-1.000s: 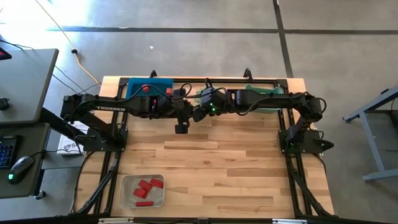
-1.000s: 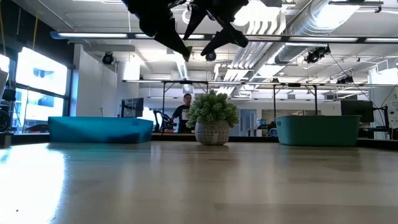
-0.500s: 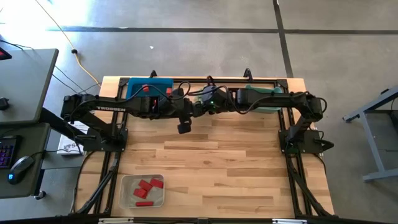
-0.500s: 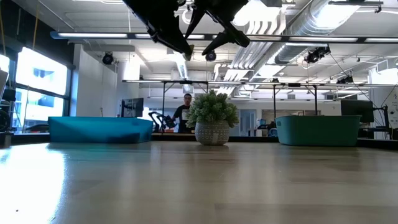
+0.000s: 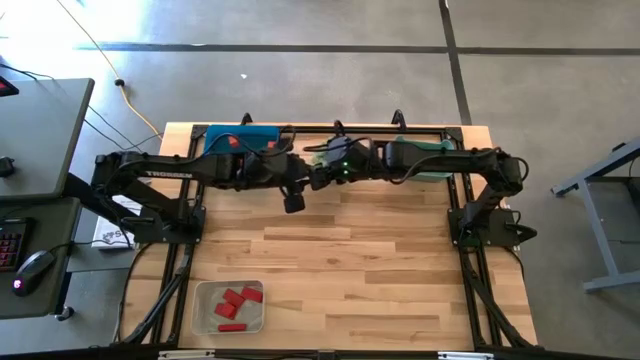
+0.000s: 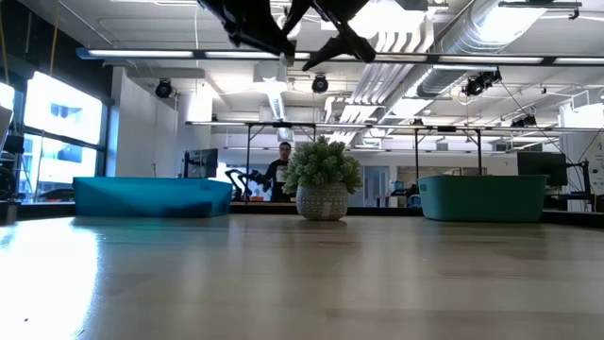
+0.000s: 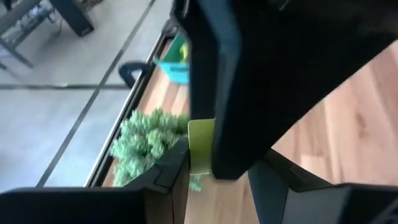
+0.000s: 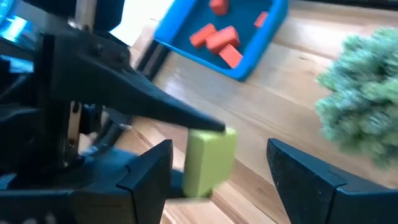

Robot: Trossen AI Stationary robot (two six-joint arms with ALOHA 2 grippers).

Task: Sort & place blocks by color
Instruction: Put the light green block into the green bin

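One yellow-green block (image 8: 209,160) is held in the air over the table's far middle. My left gripper (image 5: 310,181) is shut on it. My right gripper (image 8: 219,149) is open, facing the left one, with one finger on each side of the block. Whether either finger touches it, I cannot tell. In the left wrist view only a strip of the block (image 7: 200,146) shows beside a right finger (image 7: 249,93). In the low view both grippers (image 6: 283,38) hang high above the table. Red blocks (image 5: 235,303) lie in a clear tray (image 5: 205,292). Orange-red blocks (image 8: 217,40) lie in the blue bin (image 8: 273,25). My left gripper pinches the yellow-green block between its two fingers. One pointed finger (image 8: 168,112) lies on the block's one face (image 8: 214,134); the opposite finger is mostly hidden behind the block. The fingers come slanting down from the table's left. The block is lifted clear of the table.
A spiky green plant in a pot (image 6: 322,179) stands at the far middle, below the grippers. The blue bin (image 6: 151,196) is at the far left and a teal bin (image 6: 483,196) at the far right. The clear tray sits at the near left corner.
Both grippers have risen together above the plant, staying close to each other, with the block still in the left one.
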